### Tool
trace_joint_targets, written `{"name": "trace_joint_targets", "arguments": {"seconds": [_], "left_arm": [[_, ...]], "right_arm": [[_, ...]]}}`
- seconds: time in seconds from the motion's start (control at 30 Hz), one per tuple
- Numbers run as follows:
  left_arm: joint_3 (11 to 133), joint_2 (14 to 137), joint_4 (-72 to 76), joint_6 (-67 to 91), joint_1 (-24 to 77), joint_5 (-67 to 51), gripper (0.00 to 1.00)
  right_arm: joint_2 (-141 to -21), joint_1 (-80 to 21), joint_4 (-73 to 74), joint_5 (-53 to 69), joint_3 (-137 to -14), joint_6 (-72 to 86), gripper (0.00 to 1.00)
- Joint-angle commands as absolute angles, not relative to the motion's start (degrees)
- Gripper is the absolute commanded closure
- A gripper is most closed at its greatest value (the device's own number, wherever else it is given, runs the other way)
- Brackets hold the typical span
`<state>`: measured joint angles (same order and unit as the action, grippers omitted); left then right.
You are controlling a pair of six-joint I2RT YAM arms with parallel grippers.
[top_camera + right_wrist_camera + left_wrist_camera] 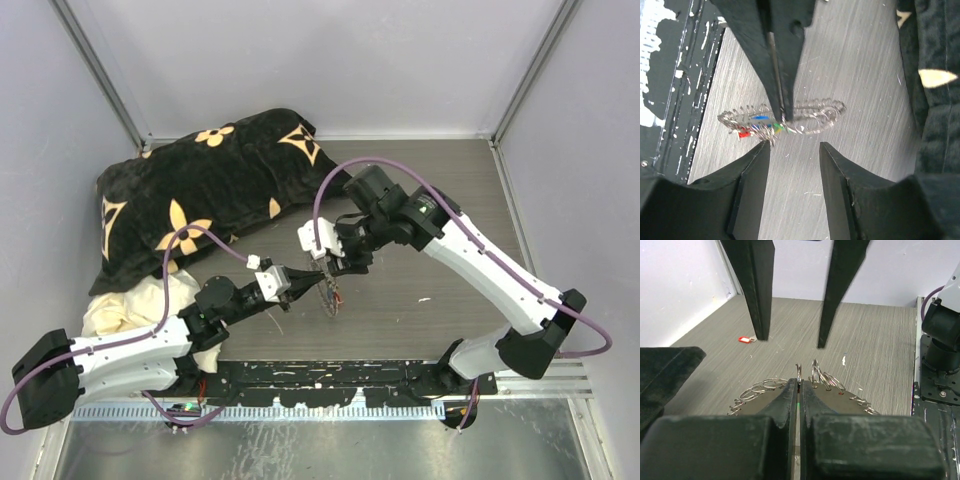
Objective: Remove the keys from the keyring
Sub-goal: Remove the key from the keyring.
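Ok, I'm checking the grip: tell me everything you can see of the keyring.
The keyring is a round loop of thin, silvery coiled wire with a toothed-looking edge. The left gripper is shut on its rim. Red, blue and green keys sit on it beside that pinch. The open right gripper is close beside it.

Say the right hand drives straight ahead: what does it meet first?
Probably the keyring, pinched by the shut left hand just ahead of the open right hand. Depth is unclear, so the left hand could come first.
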<state>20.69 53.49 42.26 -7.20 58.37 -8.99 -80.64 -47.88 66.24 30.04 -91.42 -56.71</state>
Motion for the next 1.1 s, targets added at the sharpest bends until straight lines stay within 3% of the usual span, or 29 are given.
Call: {"name": "trace_joint_targets", "arguments": {"seconds": [0.0, 0.2, 0.47, 0.87, 1.07], "left_arm": [[21.01, 51.24, 46.64, -8.88, 58.23, -9.05, 1.0], [21.31, 51.31, 46.98, -7.65, 57.94, -10.12, 1.0], [21.52, 50.5, 47.43, -3.93, 57.33, -11.79, 1.0], [20.18, 48.55, 49.51, 0.38, 55.26, -15.82, 1.0], [21.72, 50.79, 51.96, 3.78, 51.89, -20.06, 1.0]], "right_arm": [[-77.64, -41.95, 63.66, 37.44, -91.11, -52.29, 0.5], [-76.95, -33.5, 61.71, 44.26, -87.49, -47.35, 0.51], [-79.69, -24.67, 59.93, 56.48, -82.48, -41.15, 0.66], [-80.82, -23.92, 55.42, 70.96, -76.01, -45.75, 0.71], [-74.42, -23.91, 43.3, 72.04, -65.98, -42.68, 0.7]]}}
